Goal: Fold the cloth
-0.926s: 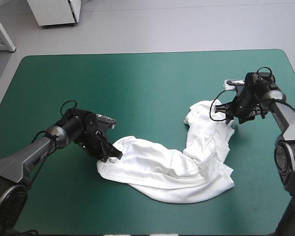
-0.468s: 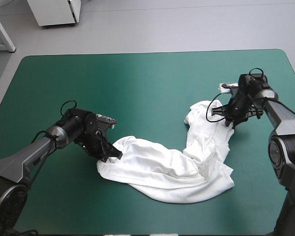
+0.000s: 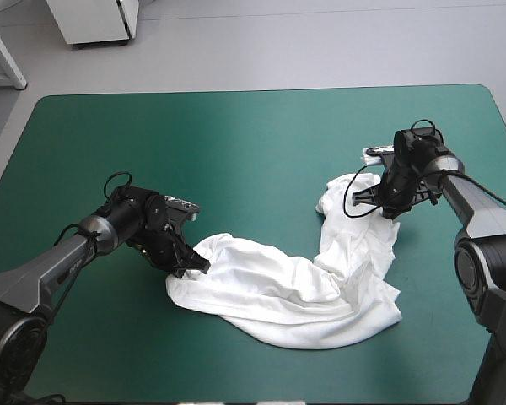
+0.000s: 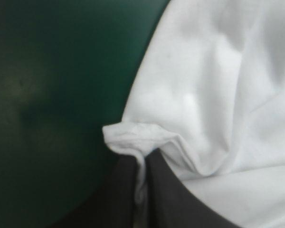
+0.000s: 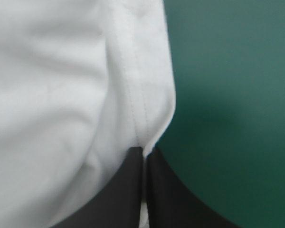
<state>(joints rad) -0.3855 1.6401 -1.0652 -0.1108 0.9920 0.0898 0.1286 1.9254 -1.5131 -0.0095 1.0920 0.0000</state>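
The T-shirt (image 3: pixel 278 291) is plain white, one colour all over — the cover (image 3: pixel 236 143) even teal-green — both grippers' fingers (image 4: pixel 118 199) black.

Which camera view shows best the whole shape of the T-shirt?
The high view: the T-shirt lies entire, a crumpled curved band between the left gripper and the right gripper. Each wrist view shows only a pinched part: the left a bunched edge, the right a stitched hem.

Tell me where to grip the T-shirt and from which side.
Take the T-shirt at the two ends of its crumpled arc, coming in from the teal-green cover outside each end. Its edges lie thin and exposed there; the left gripper and right gripper are shut on them.
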